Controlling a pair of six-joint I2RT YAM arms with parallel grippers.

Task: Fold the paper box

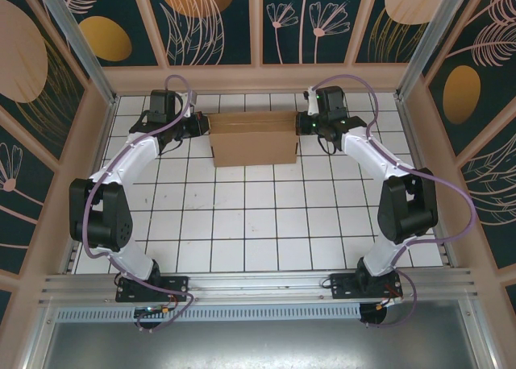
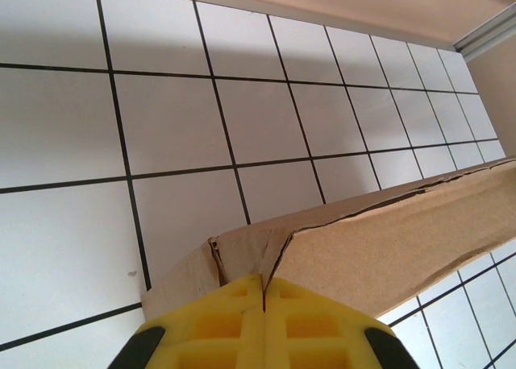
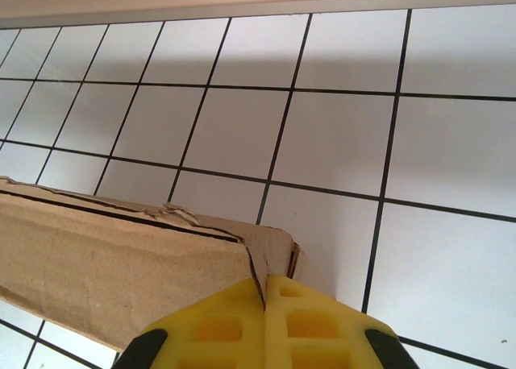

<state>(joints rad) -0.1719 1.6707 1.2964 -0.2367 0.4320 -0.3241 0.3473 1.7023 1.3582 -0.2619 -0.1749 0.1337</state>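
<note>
The paper box (image 1: 253, 139) is a plain brown cardboard box standing on the white tiles near the back wall, its front panel facing the arms. My left gripper (image 1: 200, 126) is at its left end and my right gripper (image 1: 305, 126) at its right end. In the left wrist view the yellow fingers (image 2: 234, 321) of the left gripper (image 2: 264, 279) are pressed together on a thin cardboard flap at the box's (image 2: 387, 240) corner. The right wrist view shows the right gripper (image 3: 264, 280) pinching the flap at the opposite corner of the box (image 3: 121, 264) in the same way.
The white tiled tabletop (image 1: 258, 216) spreads out between the box and the arm bases. A beige back wall (image 1: 258, 79) runs just behind the box. Side walls and metal posts (image 1: 76, 39) close in the left and right. An aluminium rail (image 1: 258, 284) borders the near edge.
</note>
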